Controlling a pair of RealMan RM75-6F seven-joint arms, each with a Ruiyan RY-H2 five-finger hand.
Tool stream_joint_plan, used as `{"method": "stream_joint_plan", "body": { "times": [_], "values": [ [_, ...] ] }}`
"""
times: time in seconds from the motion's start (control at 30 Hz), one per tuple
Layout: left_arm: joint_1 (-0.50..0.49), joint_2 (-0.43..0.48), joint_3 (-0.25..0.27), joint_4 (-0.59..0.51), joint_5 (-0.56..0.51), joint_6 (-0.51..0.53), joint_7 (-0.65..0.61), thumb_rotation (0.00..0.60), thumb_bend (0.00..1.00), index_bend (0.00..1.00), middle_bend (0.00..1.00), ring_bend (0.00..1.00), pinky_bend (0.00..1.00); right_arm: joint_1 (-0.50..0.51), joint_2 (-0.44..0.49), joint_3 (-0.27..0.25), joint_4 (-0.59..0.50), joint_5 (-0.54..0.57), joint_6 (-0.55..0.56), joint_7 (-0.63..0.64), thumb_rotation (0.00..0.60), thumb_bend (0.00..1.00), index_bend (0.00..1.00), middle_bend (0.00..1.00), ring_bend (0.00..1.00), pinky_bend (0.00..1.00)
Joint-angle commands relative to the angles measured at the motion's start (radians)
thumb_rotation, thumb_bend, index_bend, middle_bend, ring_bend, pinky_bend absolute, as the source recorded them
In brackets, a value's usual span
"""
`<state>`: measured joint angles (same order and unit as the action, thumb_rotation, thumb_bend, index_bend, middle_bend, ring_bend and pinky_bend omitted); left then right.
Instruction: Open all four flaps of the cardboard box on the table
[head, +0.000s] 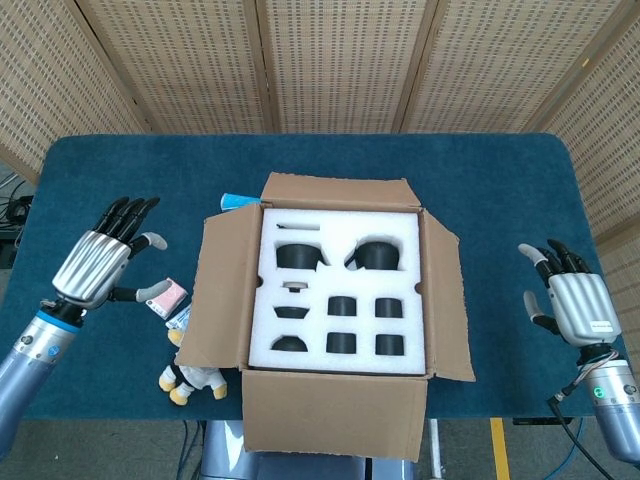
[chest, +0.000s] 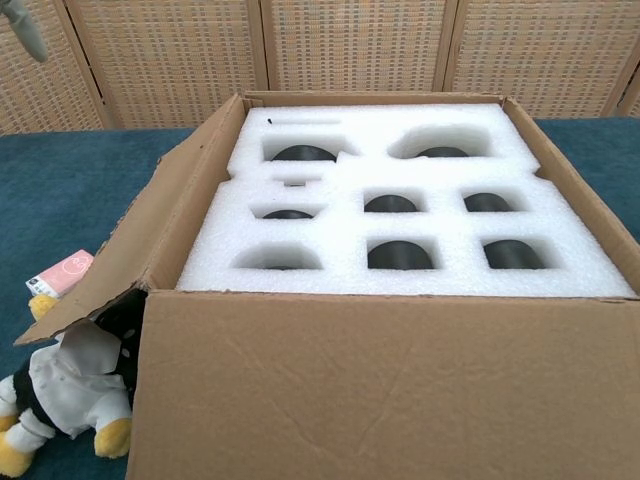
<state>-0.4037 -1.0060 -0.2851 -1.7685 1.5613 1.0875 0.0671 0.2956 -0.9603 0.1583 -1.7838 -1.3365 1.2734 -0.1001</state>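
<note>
The cardboard box (head: 330, 415) (chest: 380, 390) stands at the table's near middle with its flaps folded outward. White foam (head: 338, 290) (chest: 400, 215) with several dark round pockets fills it. The left flap (head: 218, 290) (chest: 165, 215) slopes out over a toy. My left hand (head: 100, 262) hovers well left of the box, fingers spread, holding nothing; in the chest view only a fingertip (chest: 25, 28) shows at the top left. My right hand (head: 570, 298) hangs at the right table edge, fingers apart and empty, far from the right flap (head: 448, 300).
A plush toy (head: 192, 378) (chest: 60, 395) lies under the left flap. A pink card (head: 166, 297) (chest: 62, 272) lies beside it, and a blue item (head: 236, 200) pokes out behind the box's left corner. Blue cloth (head: 120, 180) covers the table; wicker screens stand behind.
</note>
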Motion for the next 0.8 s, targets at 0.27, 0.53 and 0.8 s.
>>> {"method": "stream_joint_plan", "body": {
  "times": [0.27,0.53,0.8],
  "values": [
    [0.084,0.066,0.091,-0.046,0.017,0.099,0.019,0.001,0.15,0.39,0.00,0.00,0.00,-0.004,-0.010,-0.004,-0.023,0.029,0.002,-0.042,0.600,0.52,0.10,0.17,0.04,0.15],
    [0.144,0.081,0.137,-0.063,0.020,0.198,0.019,0.001,0.15,0.39,0.00,0.00,0.00,-0.021,-0.039,-0.004,-0.019,0.017,0.053,-0.061,0.600,0.52,0.09,0.12,0.01,0.12],
    [0.188,0.095,0.167,-0.074,0.001,0.252,0.013,0.001,0.15,0.39,0.00,0.00,0.00,-0.042,-0.045,-0.003,-0.018,0.020,0.093,-0.082,0.600,0.52,0.09,0.12,0.01,0.12]
  ]
}}
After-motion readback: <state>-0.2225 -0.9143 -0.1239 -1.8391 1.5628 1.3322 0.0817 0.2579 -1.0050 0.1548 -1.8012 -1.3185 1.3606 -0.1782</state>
